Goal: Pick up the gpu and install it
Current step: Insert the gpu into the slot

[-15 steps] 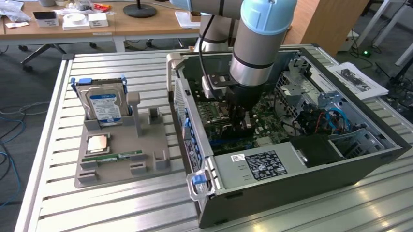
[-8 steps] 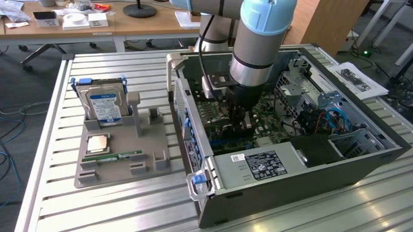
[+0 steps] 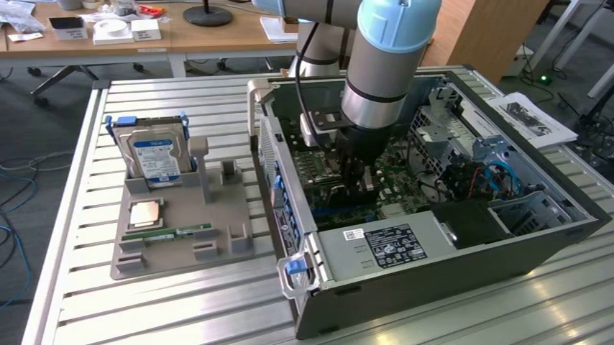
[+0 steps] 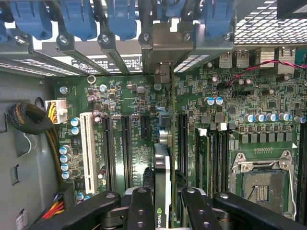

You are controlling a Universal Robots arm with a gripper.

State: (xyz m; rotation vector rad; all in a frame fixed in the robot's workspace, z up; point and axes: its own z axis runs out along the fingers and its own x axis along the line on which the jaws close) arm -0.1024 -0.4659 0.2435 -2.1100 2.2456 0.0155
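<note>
Black fingers [image 4: 168, 211] grip the gpu [image 4: 163, 187] edge-on between them, inside the open computer case [image 3: 537, 248] lying on the slatted worktop [image 3: 172, 302]. The card hangs above the motherboard [image 4: 144, 105], its metal bracket end [image 4: 163, 72] close to the case's rear slot frame. Slot connectors run either side of the card, leaving narrow room. Beside the case, a grey parts holder [image 3: 177, 251] carries a hard drive [image 3: 158, 158].
</note>
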